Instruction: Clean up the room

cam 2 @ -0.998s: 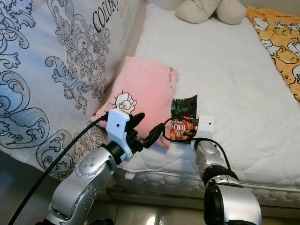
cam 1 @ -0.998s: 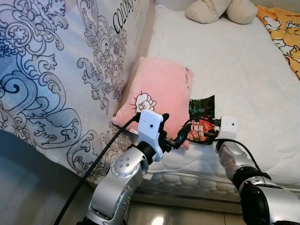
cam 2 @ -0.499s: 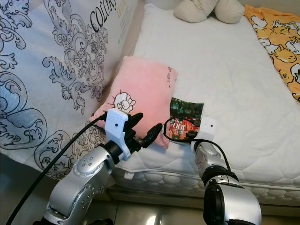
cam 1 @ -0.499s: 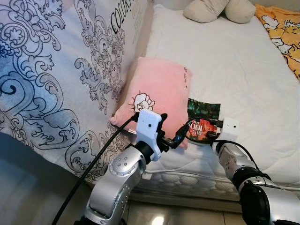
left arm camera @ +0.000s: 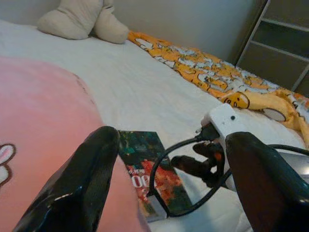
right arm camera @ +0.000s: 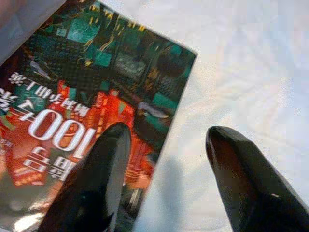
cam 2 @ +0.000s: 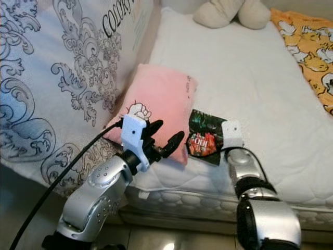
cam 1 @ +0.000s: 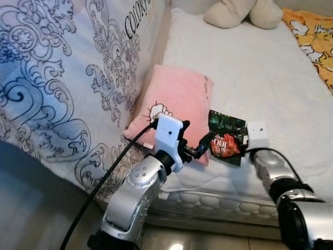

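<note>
Book (cam 1: 226,138) lies flat on white mattress (cam 1: 270,78), at 3 o'clock of pink pillow (cam 1: 179,107). My right gripper (right arm camera: 159,179) now spread, straddling book's edge; half second ago book sat closer in. Left gripper (cam 2: 162,139) spread, hovering by pillow. I judge grab imminent.

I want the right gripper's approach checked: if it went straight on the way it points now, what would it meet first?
Probably the book on the white mattress: the open right gripper straddles its edge, though depth is unclear.
</note>
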Controlling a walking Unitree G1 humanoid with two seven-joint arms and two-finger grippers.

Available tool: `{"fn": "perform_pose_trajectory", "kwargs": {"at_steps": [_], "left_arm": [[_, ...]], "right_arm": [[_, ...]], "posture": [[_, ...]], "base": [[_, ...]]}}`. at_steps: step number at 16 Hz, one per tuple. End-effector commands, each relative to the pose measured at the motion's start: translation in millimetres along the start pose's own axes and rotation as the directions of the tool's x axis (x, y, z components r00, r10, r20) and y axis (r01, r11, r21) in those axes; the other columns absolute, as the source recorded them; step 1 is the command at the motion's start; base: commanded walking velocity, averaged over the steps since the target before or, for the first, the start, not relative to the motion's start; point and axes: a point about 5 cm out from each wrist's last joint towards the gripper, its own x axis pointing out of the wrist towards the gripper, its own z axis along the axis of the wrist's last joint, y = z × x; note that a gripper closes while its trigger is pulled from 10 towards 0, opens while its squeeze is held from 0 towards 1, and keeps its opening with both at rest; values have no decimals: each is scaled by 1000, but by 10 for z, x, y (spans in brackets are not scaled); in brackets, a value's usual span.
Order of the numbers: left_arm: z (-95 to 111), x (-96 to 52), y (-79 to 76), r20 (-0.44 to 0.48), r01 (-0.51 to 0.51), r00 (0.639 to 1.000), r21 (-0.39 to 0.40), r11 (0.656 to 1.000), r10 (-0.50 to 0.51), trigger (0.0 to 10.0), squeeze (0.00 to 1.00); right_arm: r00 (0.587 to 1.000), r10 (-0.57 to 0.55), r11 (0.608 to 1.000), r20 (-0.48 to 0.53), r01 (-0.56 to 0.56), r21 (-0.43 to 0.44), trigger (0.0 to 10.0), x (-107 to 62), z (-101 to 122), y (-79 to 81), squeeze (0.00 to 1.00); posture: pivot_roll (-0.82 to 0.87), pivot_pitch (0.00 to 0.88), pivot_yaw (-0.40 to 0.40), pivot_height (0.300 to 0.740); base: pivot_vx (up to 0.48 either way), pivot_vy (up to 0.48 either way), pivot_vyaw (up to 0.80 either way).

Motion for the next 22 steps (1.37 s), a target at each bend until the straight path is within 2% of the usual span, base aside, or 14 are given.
{"fn": "perform_pose_trajectory", "kwargs": {"at_steps": [1,3,5,6,8,9,10,11,13,14,15,18,20,22], "left_arm": [[-9,45,-16,10,16,1000,-16,1000,-16,10000,0],[-51,75,-6,4,13,1000,-2,1000,-13,10000,0],[-143,-59,282,-22,-128,991,79,989,130,10000,0],[-211,-176,481,-30,-226,973,109,968,230,10000,0],[-292,-321,723,-45,-349,934,84,933,354,10000,0],[-346,-465,944,-46,-443,893,101,891,448,10000,0],[-391,-530,1046,-44,-473,875,122,872,481,10000,0],[-477,-576,1104,-62,-493,862,125,861,503,10000,0],[-599,-603,1126,-82,-522,842,128,843,534,10000,0],[-675,-622,1121,-101,-548,822,125,827,560,10000,0],[-721,-622,1113,-111,-560,814,113,821,570,10000,0],[-785,-620,1093,-121,-567,810,90,819,574,10000,0],[-733,-605,1146,-89,-585,801,96,805,592,10000,0],[-696,-591,1175,-62,-613,782,99,784,620,10000,0]], "right_arm": [[1000,-12,1000,7,13,-22,10000,-2,18,-56,1000],[1000,-14,999,26,15,-42,10000,-9,28,-105,1000],[984,-88,994,154,77,75,10000,-58,47,-235,1000],[962,-135,985,237,106,133,10000,-124,-15,-285,1000],[932,-192,970,308,133,204,10000,-273,-226,-337,1000],[916,-249,954,315,176,242,10000,-423,-448,-374,1000],[914,-284,939,288,204,278,10000,-547,-644,-385,1000],[928,-247,945,278,168,280,10000,-658,-824,-253,0],[946,-209,950,246,136,283,10000,-740,-990,-72,0],[960,-159,954,232,89,285,10000,-741,-1013,101,0],[962,-120,959,243,50,278,10000,-747,-976,202,0],[956,-49,972,289,-21,234,10000,-774,-881,360,0],[962,-11,981,273,-43,191,10000,-786,-870,437,0],[962,28,987,272,-70,145,10000,-741,-821,399,0]], "posture": [[279,54,-29,740],[275,20,-48,740],[282,0,-79,740],[280,0,-85,740],[263,0,-84,740],[240,0,-74,740],[212,0,-60,740],[193,0,-54,740],[157,0,-35,740],[150,0,-34,740],[140,0,-26,740],[125,0,-21,740],[149,0,-57,740],[156,0,-71,740]], "base": [[0,0,0],[0,0,0],[0,0,0],[0,0,0],[0,0,0],[0,0,0],[0,0,0],[0,-480,0],[0,-480,0],[0,-472,0],[0,-472,0],[0,-465,0],[0,-461,0],[0,-461,363]]}}
